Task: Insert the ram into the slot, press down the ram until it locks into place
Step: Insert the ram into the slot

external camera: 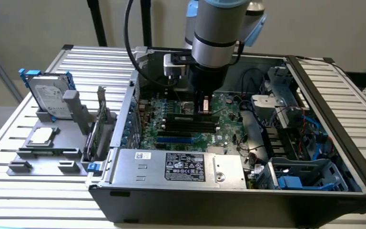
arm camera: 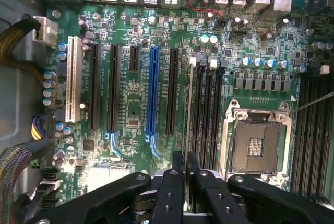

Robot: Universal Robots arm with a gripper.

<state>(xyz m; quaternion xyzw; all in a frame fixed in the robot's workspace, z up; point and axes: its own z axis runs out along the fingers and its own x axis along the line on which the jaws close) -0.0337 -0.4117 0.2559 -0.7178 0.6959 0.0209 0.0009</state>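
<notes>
Over the motherboard (arm camera: 130, 104), I read the jaws of the gripper (arm camera: 185, 169) as closed on the ram (arm camera: 188, 109), held edge-on straight ahead of them. Its long axis runs parallel to the slot (arm camera: 197, 114), just beside it; whether it has entered I cannot tell.

No wording can be read. The black-and-white label (external camera: 184, 167) on the power supply (external camera: 126, 164), nearer the camera than the gripper (external camera: 203, 110), carries print too fine to make out, as does the small white sticker (external camera: 146, 155) beside it. The hard drive (external camera: 46, 93) label, well off to the exterior view's left of the gripper, is illegible. The ram (arm camera: 188, 104), pinched in the gripper, shows edge-on; the motherboard (arm camera: 130, 104) silkscreen beneath is unreadable.
</notes>
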